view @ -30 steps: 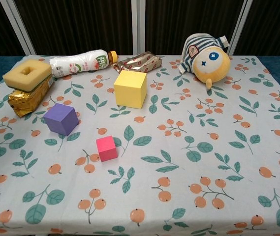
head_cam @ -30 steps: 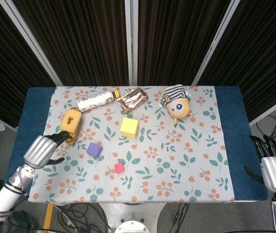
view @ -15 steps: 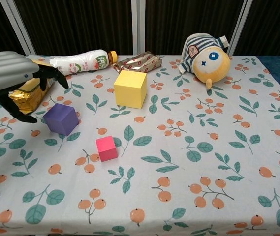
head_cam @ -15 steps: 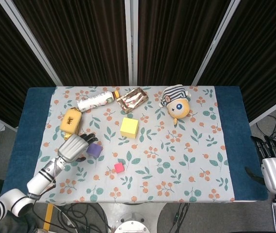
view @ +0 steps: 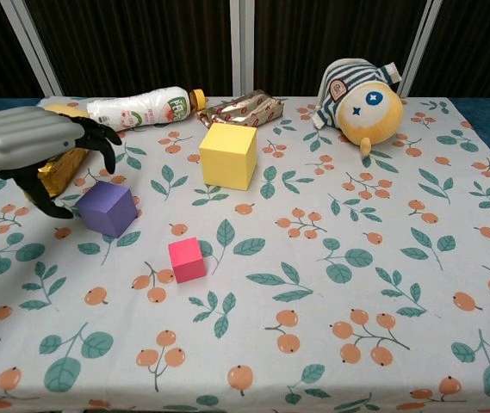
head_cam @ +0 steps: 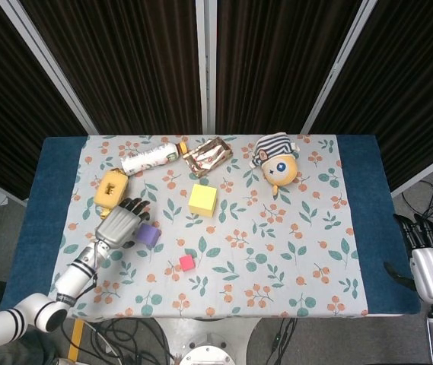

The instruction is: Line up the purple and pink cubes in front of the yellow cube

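Note:
The yellow cube (head_cam: 202,200) (view: 227,155) stands near the middle of the flowered cloth. The purple cube (head_cam: 150,235) (view: 107,209) lies in front of it to the left, and the smaller pink cube (head_cam: 187,263) (view: 186,259) sits nearer the front edge. My left hand (head_cam: 119,226) (view: 34,148) hovers just left of and above the purple cube, fingers spread and curved downward, holding nothing. My right hand (head_cam: 432,270) rests off the table's right side, fingers apart and empty; the chest view does not show it.
A yellow sponge on a gold packet (head_cam: 110,188) (view: 58,168) lies right behind my left hand. A white bottle (head_cam: 151,158) (view: 141,109), a brown snack wrapper (head_cam: 208,155) (view: 240,108) and a striped plush toy (head_cam: 277,163) (view: 361,101) line the back.
My left hand has swung in from the table's left edge to the right, stopping beside the purple cube. The cubes have not moved; the right hand is still.

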You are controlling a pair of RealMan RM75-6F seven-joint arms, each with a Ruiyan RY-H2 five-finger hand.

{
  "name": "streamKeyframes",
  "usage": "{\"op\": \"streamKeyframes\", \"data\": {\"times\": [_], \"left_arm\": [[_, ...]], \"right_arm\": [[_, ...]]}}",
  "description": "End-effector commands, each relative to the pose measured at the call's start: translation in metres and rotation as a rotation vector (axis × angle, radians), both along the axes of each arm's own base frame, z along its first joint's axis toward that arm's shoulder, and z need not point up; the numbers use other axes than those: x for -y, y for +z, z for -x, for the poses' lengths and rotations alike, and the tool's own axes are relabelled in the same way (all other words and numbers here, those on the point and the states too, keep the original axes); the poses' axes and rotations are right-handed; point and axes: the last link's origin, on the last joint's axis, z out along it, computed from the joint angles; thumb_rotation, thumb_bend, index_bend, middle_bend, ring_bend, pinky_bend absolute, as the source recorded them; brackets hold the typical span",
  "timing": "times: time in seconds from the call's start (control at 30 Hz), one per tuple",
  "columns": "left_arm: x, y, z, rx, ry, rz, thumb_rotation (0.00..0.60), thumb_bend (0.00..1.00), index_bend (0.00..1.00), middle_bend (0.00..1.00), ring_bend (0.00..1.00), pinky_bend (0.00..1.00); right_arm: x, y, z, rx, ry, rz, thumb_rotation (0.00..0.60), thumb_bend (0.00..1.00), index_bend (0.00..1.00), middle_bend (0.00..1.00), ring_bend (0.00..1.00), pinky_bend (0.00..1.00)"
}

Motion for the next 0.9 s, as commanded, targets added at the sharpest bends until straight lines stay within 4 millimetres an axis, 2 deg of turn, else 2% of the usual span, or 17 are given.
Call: {"op": "streamKeyframes", "data": {"times": [0.03, 0.3, 0.5, 0.6, 0.77, 0.9], "left_arm": [[-0.002, -0.005, -0.002, 0.014, 0.013, 0.001, 0.6, 0.18, 0.42, 0.23, 0.13, 0.19], [-0.004, -0.016, -0.007, 0.037, 0.024, 0.023, 0.6, 0.2, 0.43, 0.23, 0.13, 0.18], [-0.003, -0.025, -0.014, 0.037, 0.01, 0.041, 0.6, 0.24, 0.52, 0.23, 0.13, 0.18], [-0.002, -0.025, -0.019, 0.023, -0.013, 0.048, 0.6, 0.25, 0.53, 0.23, 0.13, 0.18], [-0.001, -0.013, -0.036, 0.019, -0.114, 0.039, 0.6, 0.25, 0.53, 0.23, 0.13, 0.18], [-0.002, -0.01, -0.054, 0.008, -0.267, 0.059, 0.6, 0.25, 0.53, 0.23, 0.13, 0.15]], "right_arm": [[0.0, 0.0, 0.001, 0.0, -0.002, 0.0, 0.6, 0.13, 0.0, 0.13, 0.0, 0.1], [-0.002, 0.001, 0.002, 0.001, -0.009, 0.005, 0.6, 0.13, 0.0, 0.13, 0.0, 0.1], [-0.001, 0.001, 0.003, 0.004, -0.01, 0.003, 0.6, 0.13, 0.0, 0.13, 0.0, 0.1], [-0.002, 0.002, 0.005, 0.005, -0.012, 0.006, 0.6, 0.13, 0.0, 0.13, 0.0, 0.1], [-0.003, 0.003, 0.006, 0.007, -0.015, 0.008, 0.6, 0.13, 0.0, 0.13, 0.0, 0.1], [-0.005, 0.004, 0.007, 0.007, -0.016, 0.01, 0.6, 0.13, 0.0, 0.13, 0.0, 0.09]]}}
